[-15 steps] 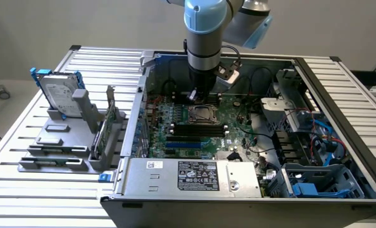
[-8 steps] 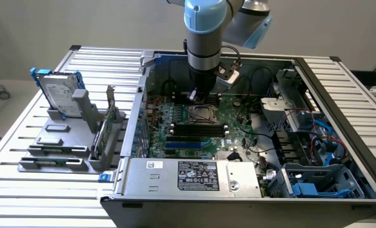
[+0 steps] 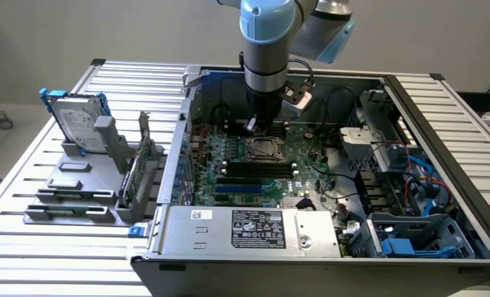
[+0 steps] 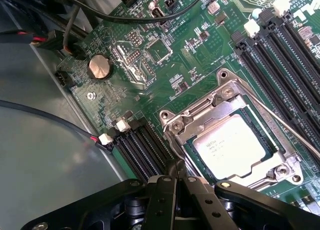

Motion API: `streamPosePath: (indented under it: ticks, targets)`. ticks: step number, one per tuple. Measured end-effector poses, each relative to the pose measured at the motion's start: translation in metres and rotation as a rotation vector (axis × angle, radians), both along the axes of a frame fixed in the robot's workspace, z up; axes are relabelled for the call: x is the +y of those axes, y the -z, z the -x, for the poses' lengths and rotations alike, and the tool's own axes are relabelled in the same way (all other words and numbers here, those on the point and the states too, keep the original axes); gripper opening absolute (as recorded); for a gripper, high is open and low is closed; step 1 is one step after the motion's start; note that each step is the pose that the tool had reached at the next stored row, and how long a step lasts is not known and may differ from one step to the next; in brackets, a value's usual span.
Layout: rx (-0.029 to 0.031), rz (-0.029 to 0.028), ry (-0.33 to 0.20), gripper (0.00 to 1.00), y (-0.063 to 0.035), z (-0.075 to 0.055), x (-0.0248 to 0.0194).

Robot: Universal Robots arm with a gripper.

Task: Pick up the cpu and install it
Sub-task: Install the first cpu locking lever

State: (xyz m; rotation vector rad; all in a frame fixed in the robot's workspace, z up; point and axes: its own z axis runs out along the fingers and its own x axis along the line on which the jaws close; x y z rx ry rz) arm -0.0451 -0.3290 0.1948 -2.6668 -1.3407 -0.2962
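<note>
The cpu is a flat silver square lying inside the motherboard socket, with the metal frame around it and the thin lever running beside it. In the exterior view the cpu sits in the middle of the green board inside the open computer case. My gripper hovers just beside the socket, over the black memory slots. Its black fingers are shut together with nothing between them. In the exterior view my gripper hangs just behind the socket.
Case walls ring the board. Black cables and a coin battery lie close by. A power supply fills the near side and drive bays the exterior view's right. A hard drive in a blue frame stands on a grey rack outside.
</note>
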Motion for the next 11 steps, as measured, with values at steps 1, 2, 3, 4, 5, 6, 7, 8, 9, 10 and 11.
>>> streamPosePath:
  ticks: [1, 2, 3, 4, 5, 6, 7, 8, 9, 10, 11]
  targets:
    - [0.0, 0.0004, 0.0, 0.11, 0.0, -0.0001, 0.0]
    - [-0.0001, 0.0006, 0.0, 0.11, 0.0001, -0.0002, 0.0]
    - [-0.0002, 0.001, 0.0, 0.11, 0.0001, -0.0002, 0.0]
    - [-0.0002, 0.0012, 0.0, 0.11, 0.0002, -0.0003, 0.0]
    - [-0.0003, 0.0014, 0.0, 0.11, 0.0002, -0.0004, 0.0]
    - [-0.0003, 0.0017, 0.0, 0.11, 0.0002, -0.0005, 0.0]
    - [-0.0003, 0.0021, 0.0, 0.11, 0.0002, -0.0006, 0.0]
    - [-0.0001, 0.0026, 0.0, 0.11, 0.0002, -0.0007, 0.0]
    - [-0.0002, 0.0029, 0.0, 0.11, 0.0002, -0.0008, 0.0]
    - [-0.0002, 0.0032, 0.0, 0.11, 0.0002, -0.0008, 0.0]
    - [-0.0002, 0.0036, 0.0, 0.11, 0.0002, -0.001, 0.0]
